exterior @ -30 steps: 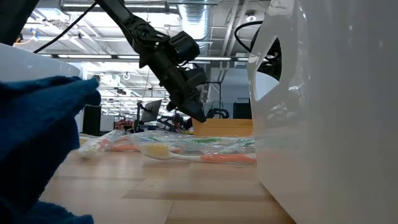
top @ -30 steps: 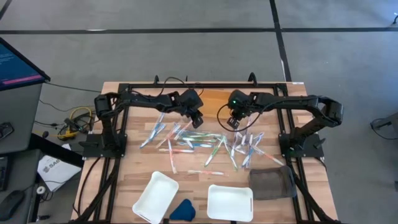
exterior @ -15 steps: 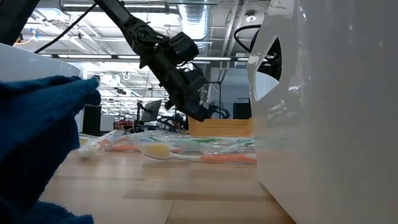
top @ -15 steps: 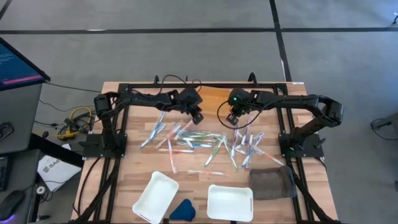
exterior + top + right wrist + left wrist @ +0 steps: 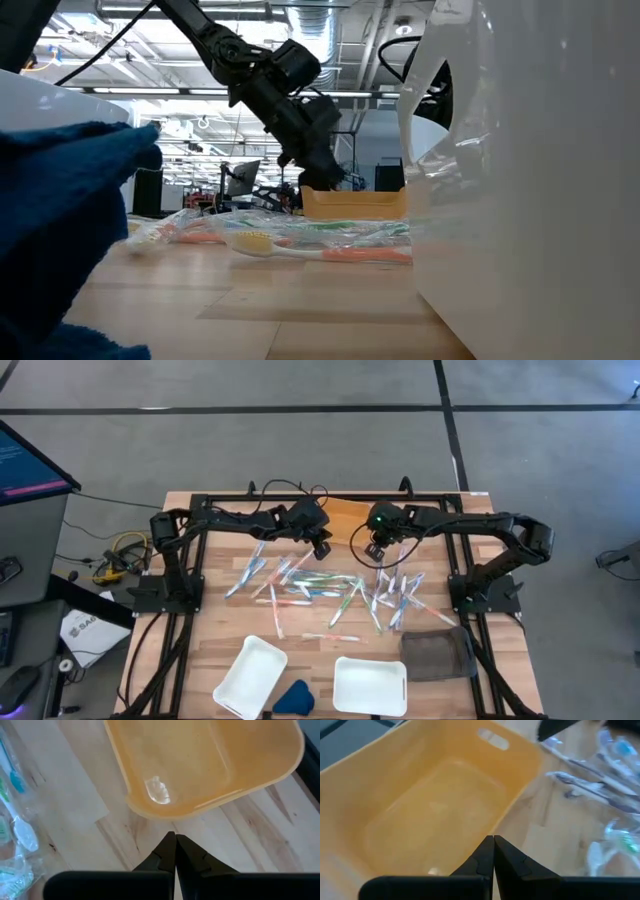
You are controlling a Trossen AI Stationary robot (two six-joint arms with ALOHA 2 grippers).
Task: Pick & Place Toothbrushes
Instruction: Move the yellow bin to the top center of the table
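Orange tray (image 5: 343, 518) sits at the far middle of my wooden table (image 5: 190, 650), between my two pincers. My left gripper (image 5: 322, 546) hangs at the tray's 8 o'clock corner, fingers pressed together, holding nothing. My right gripper (image 5: 369, 552) hangs at the tray's 4 o'clock corner, fingers likewise together and empty. The toothbrushes (image 5: 318, 588) lie scattered flat on the table at 6 o'clock from both pincers, apart from them. They are thin sticks in blue, green, orange-pink and white, several in clear wrappers, crossing one another. Two white trays (image 5: 370, 685) rest near the front edge.
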